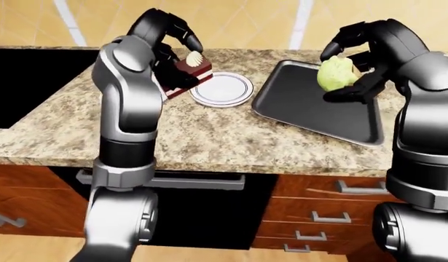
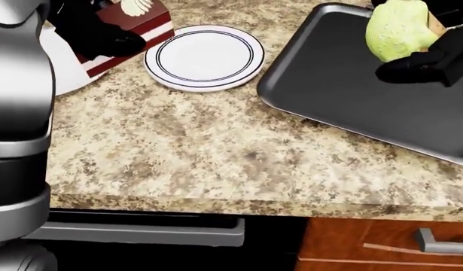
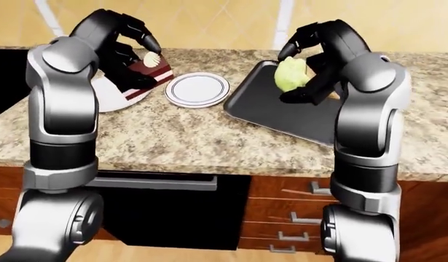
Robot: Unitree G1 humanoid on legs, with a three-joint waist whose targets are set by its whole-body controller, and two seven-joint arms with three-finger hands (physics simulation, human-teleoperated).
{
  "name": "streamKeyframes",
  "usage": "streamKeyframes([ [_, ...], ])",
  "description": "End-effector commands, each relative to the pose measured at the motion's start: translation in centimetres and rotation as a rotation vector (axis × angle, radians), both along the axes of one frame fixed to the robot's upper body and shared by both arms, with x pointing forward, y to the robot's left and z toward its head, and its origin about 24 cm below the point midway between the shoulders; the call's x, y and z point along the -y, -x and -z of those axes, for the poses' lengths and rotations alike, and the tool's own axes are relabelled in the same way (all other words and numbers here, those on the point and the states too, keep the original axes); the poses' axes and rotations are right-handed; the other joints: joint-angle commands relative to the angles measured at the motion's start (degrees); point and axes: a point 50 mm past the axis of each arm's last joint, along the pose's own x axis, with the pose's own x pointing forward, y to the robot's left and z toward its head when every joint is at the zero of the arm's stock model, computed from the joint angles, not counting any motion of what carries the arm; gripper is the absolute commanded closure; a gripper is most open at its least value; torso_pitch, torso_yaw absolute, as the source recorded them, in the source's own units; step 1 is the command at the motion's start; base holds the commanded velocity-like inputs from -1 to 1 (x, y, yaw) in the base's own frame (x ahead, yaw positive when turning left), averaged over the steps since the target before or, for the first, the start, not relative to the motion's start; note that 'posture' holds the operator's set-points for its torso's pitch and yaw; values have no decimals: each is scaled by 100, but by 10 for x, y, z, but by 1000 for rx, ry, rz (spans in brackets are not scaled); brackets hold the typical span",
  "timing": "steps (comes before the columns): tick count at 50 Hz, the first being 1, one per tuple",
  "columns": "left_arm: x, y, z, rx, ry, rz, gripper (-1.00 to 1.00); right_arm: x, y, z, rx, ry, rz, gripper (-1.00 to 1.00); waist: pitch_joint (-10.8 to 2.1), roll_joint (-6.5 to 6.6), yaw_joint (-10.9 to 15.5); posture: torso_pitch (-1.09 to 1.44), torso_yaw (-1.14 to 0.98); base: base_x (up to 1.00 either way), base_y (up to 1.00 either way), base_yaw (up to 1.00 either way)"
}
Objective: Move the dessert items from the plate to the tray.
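A: What does your left robot hand (image 1: pixel 172 41) have?

B: Its fingers are clenched round the cake (image 1: pixel 189 73), a dark red slice with white layers and a dollop of cream on top. In the left-eye view you hold it raised at the left of the bench (image 1: pixel 209 136), just left of the small plate (image 1: pixel 222 89). Whether the slice touches that plate's rim, I cannot tell.

A: And under the cake?

B: In the right-eye view a larger white plate (image 3: pixel 107 95) shows below and to the left of the slice, mostly hidden by your arm.

A: The small plate itself?

B: White with a dark ring near the rim, lying flat on the speckled stone between the cake and the tray (image 1: pixel 311 109). The two sit close together but apart.

A: Now the right side.

B: The tray is dark, rectangular, and lies at an angle on the bench. Your right robot hand (image 1: pixel 355 60) grips a pale green pastry (image 1: pixel 336 74), fingers closed above and below it. In the head view the pastry hangs over the tray's upper right part, clear of its surface.

A: Anything lower down?

B: Brown drawers (image 1: pixel 325 213) with metal handles under the bench at the right, and a dark opening with a long grey handle beneath the middle.
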Motion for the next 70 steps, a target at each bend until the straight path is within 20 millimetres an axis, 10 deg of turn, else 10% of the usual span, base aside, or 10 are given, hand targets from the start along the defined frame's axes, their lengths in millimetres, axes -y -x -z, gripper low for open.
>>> streamKeyframes([
  [1, 11, 13, -32, 156, -21, 45, 100, 6, 10, -23, 113, 19, 35, 100, -158, -18, -50, 0, 0, 0, -32, 0],
  [4, 11, 13, -32, 156, -21, 46, 100, 5, 11, -23, 113, 18, 34, 100, -195, -592, -67, 0, 0, 0, -36, 0],
  [15, 12, 14, -33, 159, -21, 50, 100, 4, 12, -25, 123, 18, 26, 100, -150, 248, -35, 0, 0, 0, -32, 0],
  [23, 11, 14, -33, 159, -19, 49, 100, 3, 11, -23, 117, 16, 26, 100, -220, 261, -68, 0, 0, 0, -37, 0],
  [29, 12, 14, -34, 162, -18, 51, 100, 3, 12, -24, 121, 18, 22, 99, -166, -93, -35, 0, 0, 0, -47, 0],
  [32, 12, 15, -37, 170, -14, 51, 100, 2, 14, -25, 122, 34, 20, 100, -26, -804, -17, 0, 0, 0, -2, 0],
  [36, 14, 16, -40, 174, -15, 56, 100, 1, 13, -25, 119, 51, 11, 100, -256, -586, -22, 0, 0, 5, 15, 0],
  [54, 13, 16, -39, 177, -12, 61, 100, -2, 11, -27, 127, 42, 8, 99, -132, 295, -270, 0, 0, 21, 17, 0],
  [61, 17, 20, -43, 180, -8, 77, 100, -2, 13, -28, 130, 35, 5, 98, -38, -224, -134, 0, 0, 0, 0, 0],
  [70, 42, 18, -41, 183, 14, 127, 100, -1, 13, -29, 136, 33, 4, 98, -74, -277, -50, 0, 0, 0, 0, 0],
])
